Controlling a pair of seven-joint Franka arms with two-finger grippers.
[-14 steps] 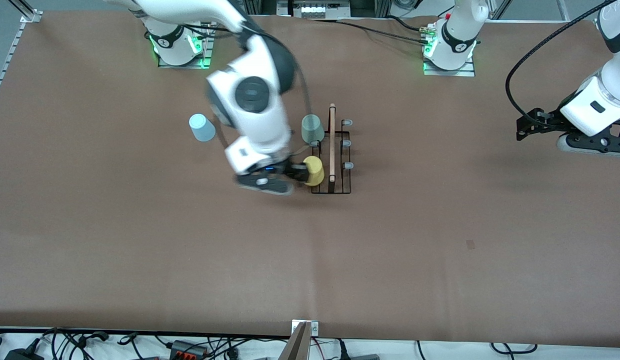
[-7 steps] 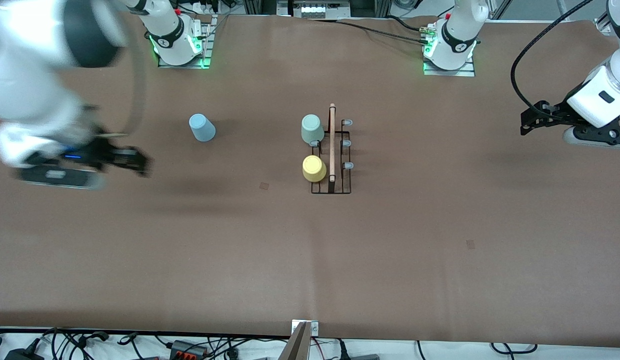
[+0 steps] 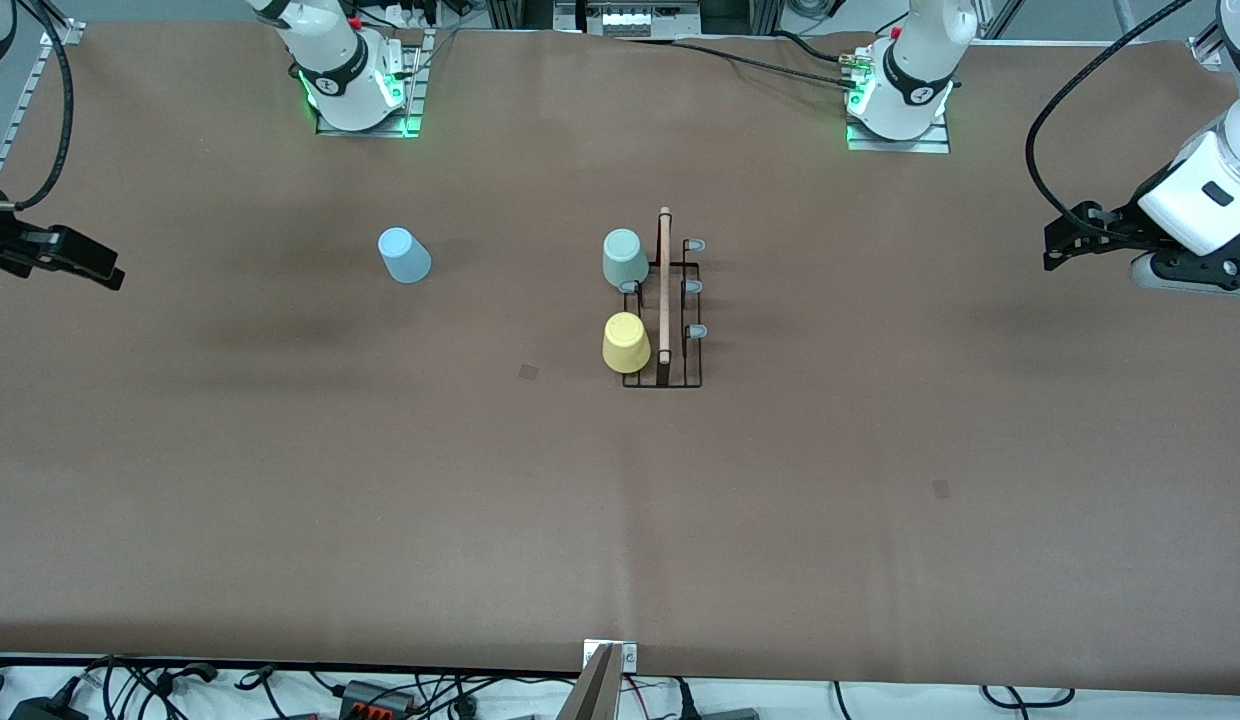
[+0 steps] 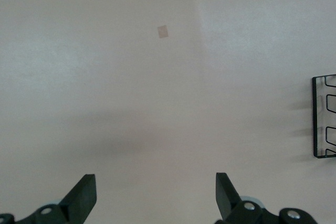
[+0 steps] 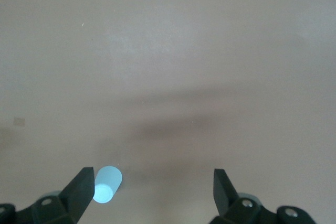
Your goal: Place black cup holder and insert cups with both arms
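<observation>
The black cup holder (image 3: 663, 300) with its wooden rod handle stands mid-table; its edge shows in the left wrist view (image 4: 323, 116). A pale green cup (image 3: 624, 258) and a yellow cup (image 3: 626, 342) sit upside down on its pegs on the side toward the right arm's end. A light blue cup (image 3: 404, 255) stands upside down on the table toward the right arm's end; it also shows in the right wrist view (image 5: 106, 184). My right gripper (image 3: 80, 265) (image 5: 152, 190) is open and empty over that table end. My left gripper (image 3: 1065, 240) (image 4: 156, 195) is open and empty over the left arm's end.
Three bare grey-blue pegs (image 3: 693, 287) stand on the holder's side toward the left arm's end. Small tape marks lie on the brown cloth (image 3: 528, 371) (image 3: 941, 488). Cables and a stand (image 3: 600, 680) line the table edge nearest the front camera.
My right gripper has let go of the yellow cup on the holder and swung away to the table's end. The left arm has barely moved.
</observation>
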